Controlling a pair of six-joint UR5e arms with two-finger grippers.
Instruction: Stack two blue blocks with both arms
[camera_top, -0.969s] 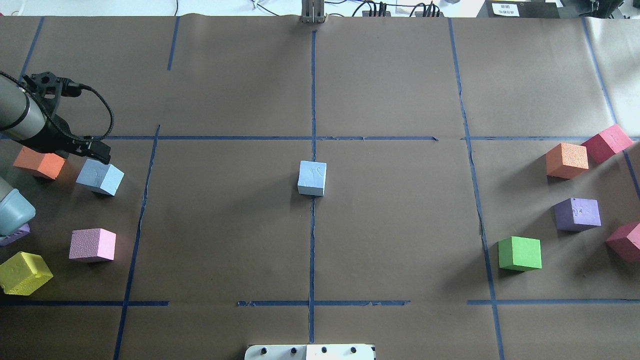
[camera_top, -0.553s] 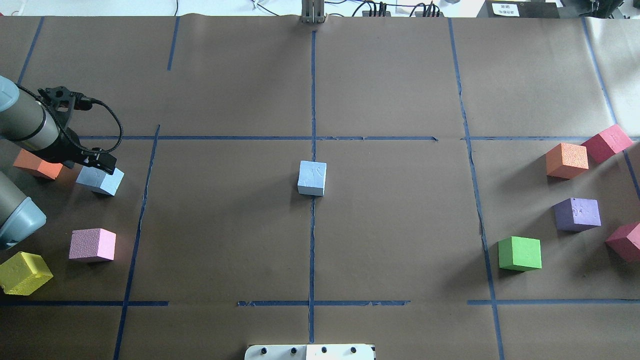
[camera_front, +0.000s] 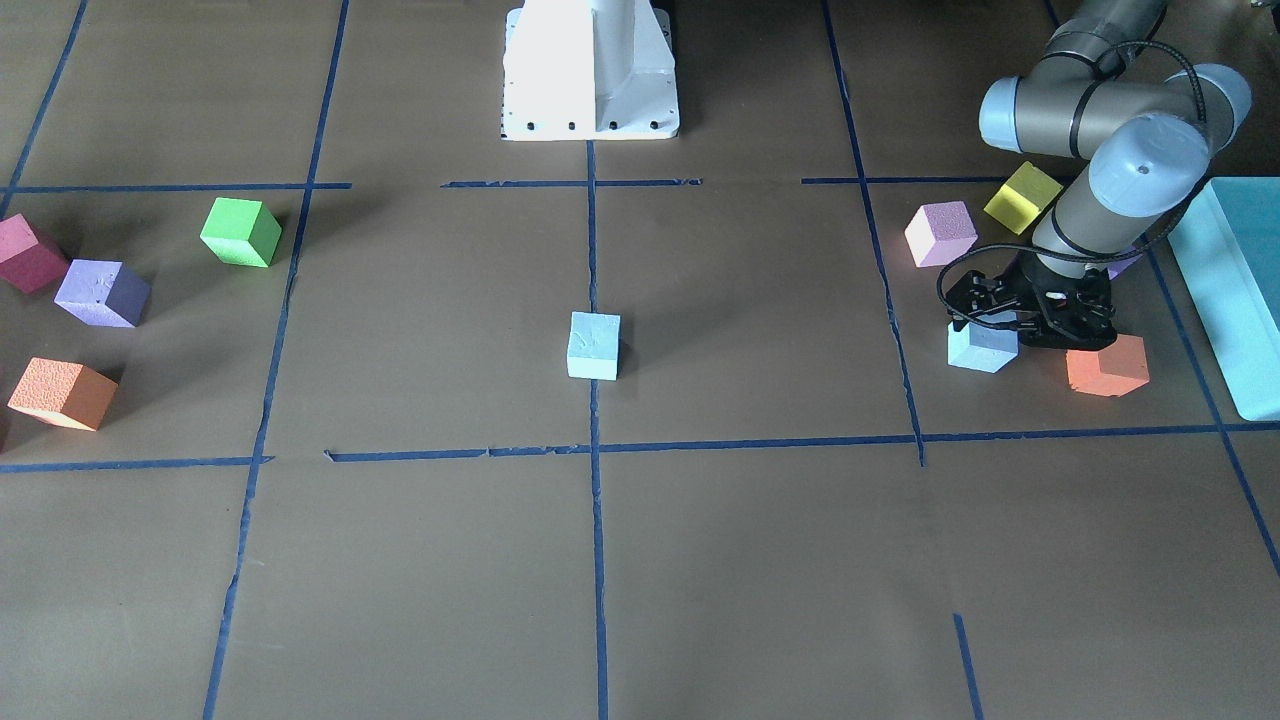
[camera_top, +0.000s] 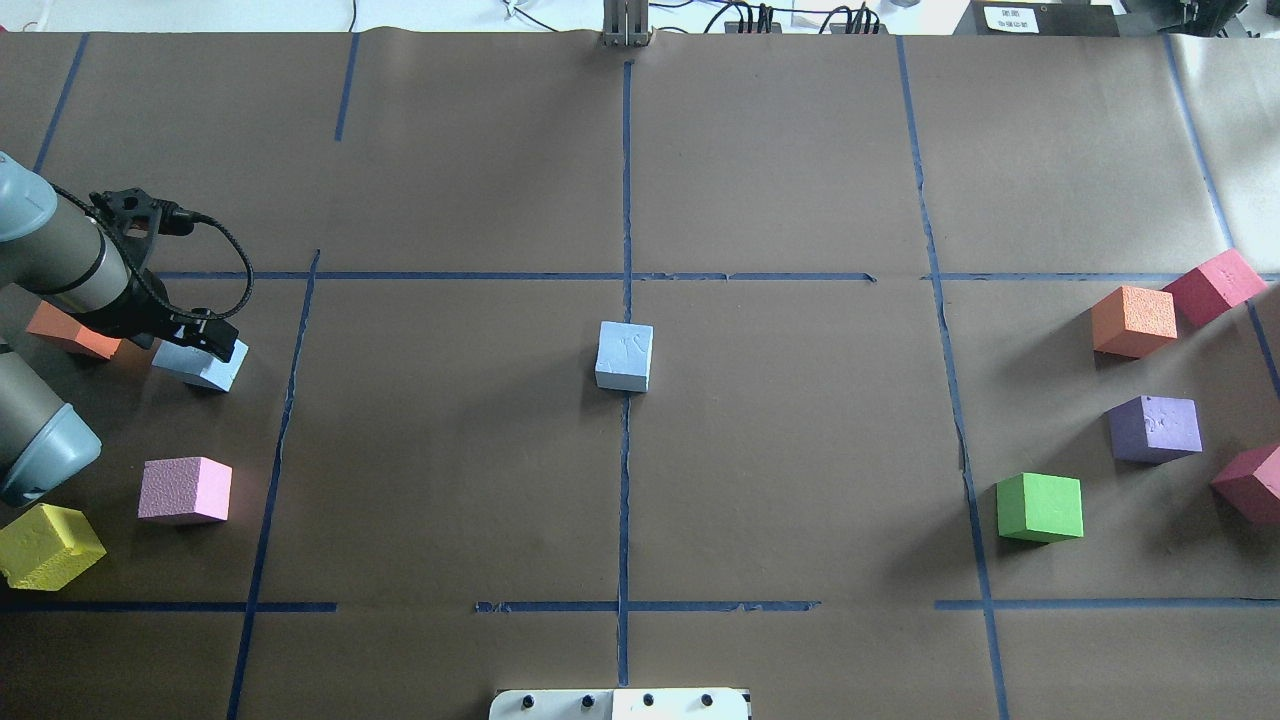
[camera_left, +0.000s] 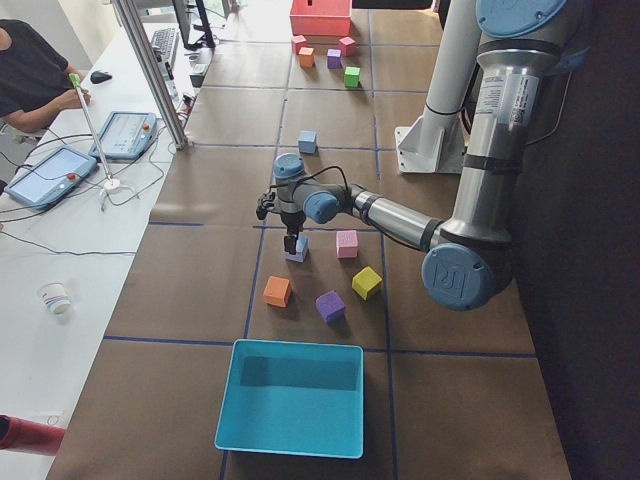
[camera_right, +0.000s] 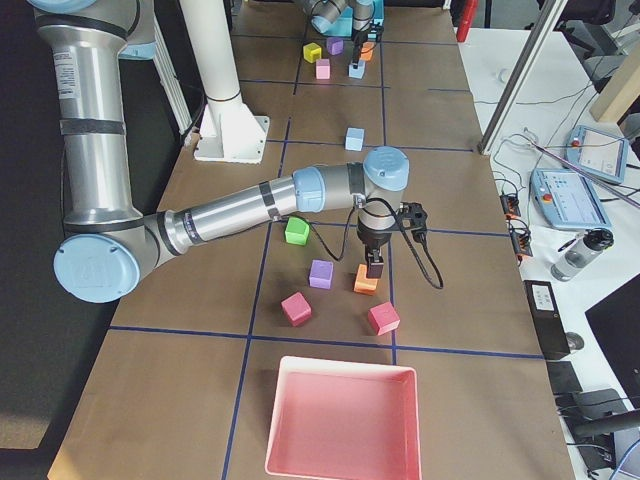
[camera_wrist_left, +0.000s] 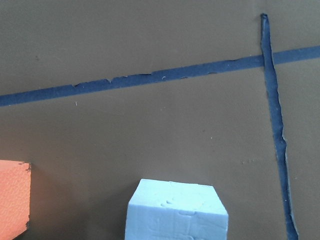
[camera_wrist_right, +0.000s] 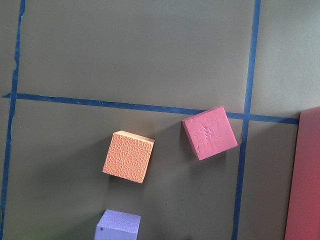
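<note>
Around the left-hand pale sky-blue foam cube (camera_top: 200, 372) lie four others. An orange foam cube (camera_top: 68, 333) is just beside it, a gap between them. A pink foam cube (camera_top: 185, 490), a yellow foam cube (camera_top: 48, 545) and a purple foam cube (camera_left: 330, 305) lie near, and an open teal tray (camera_left: 290, 410) sits past them at the bench's end.

The left arm's black pincer (camera_top: 212, 342) is low over this blue cube; I cannot tell whether its fingers are spread or closed.

The second pale blue foam cube (camera_top: 624, 356) stands alone mid-bench (camera_top: 800, 450) on the centre tape line, with bare taped paper between the two.

The right arm's pincer (camera_right: 373, 262) hangs over the other orange cube (camera_right: 366, 280); its opening cannot be told.

Counted: two blue, two orange, two purple, two crimson foam cubes (camera_top: 1213, 285), one green foam cube (camera_top: 1040, 507), one pink, one yellow.
</note>
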